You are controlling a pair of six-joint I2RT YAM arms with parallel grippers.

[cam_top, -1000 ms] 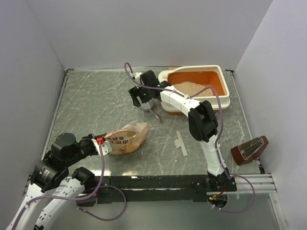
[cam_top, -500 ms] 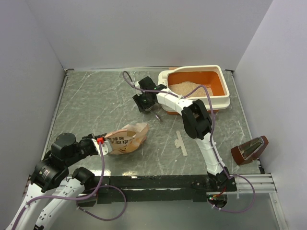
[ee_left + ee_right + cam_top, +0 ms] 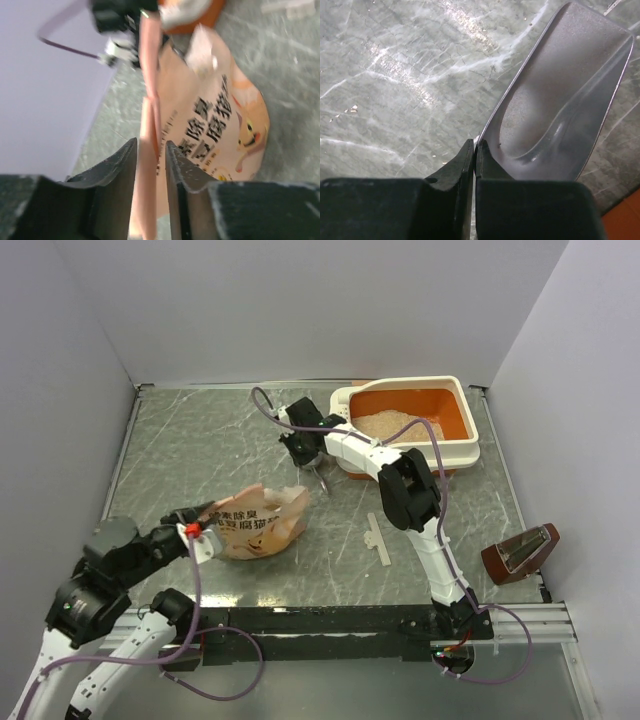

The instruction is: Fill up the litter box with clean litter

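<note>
1. Our left claw (image 3: 150, 152) is opening at the top edge of the tan-orange printed paper bag (image 3: 260, 525); it should hold the mouth up and steady.
2. Our right claw (image 3: 474, 150), clamped on the grey metal scoop (image 3: 560, 95), should enter the bag low, then carry level.
3. The scoop is empty above the table (image 3: 200, 450).
4. The cream-rimmed orange plastic litter box (image 3: 455, 452) stands at the back, just right of centre; pale beige sandy litter (image 3: 390, 423) covers part of its basin.
5. The bag's content is hidden from us; probably some remains.
</note>
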